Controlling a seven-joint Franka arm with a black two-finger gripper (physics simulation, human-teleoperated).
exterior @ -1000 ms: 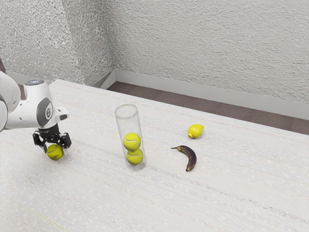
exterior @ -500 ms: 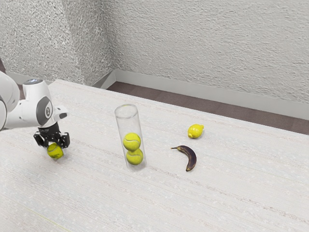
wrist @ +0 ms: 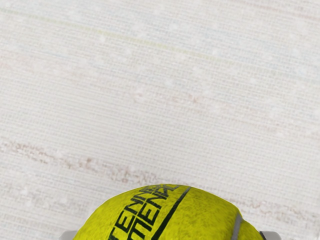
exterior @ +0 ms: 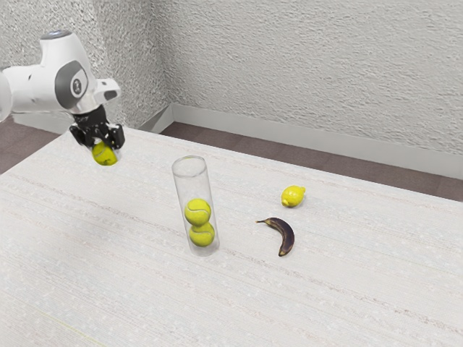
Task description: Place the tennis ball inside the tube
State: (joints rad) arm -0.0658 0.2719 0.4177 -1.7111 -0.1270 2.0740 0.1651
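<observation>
A: Going by a clock face laid over the exterior view, got hold of anything?

B: Gripping the tennis ball [exterior: 104, 155] in the gripper [exterior: 105, 147], closed from both sides and parted just as wide as the ball.

A: Held where?

B: Up above the pale table [exterior: 137, 289], at ten o'clock from the clear tube [exterior: 184, 189] and outside it, well apart.

A: And on the tube, what to report?

B: Standing on the table, round and see-through, with two more tennis balls [exterior: 197, 212] stacked in its lower half, touching, one at twelve o'clock from the other.

A: Anything past the tube?

B: Yes, lying at three o'clock from it, a yellow lemon [exterior: 293, 196]. Between three and four, a dark, curved banana [exterior: 285, 233], set near the lemon at about six o'clock from it, apart.

A: And in the wrist view?

B: Close under the hand, the held ball, printed with black lettering [wrist: 142, 212]. Beyond it, faintly streaked table.
</observation>
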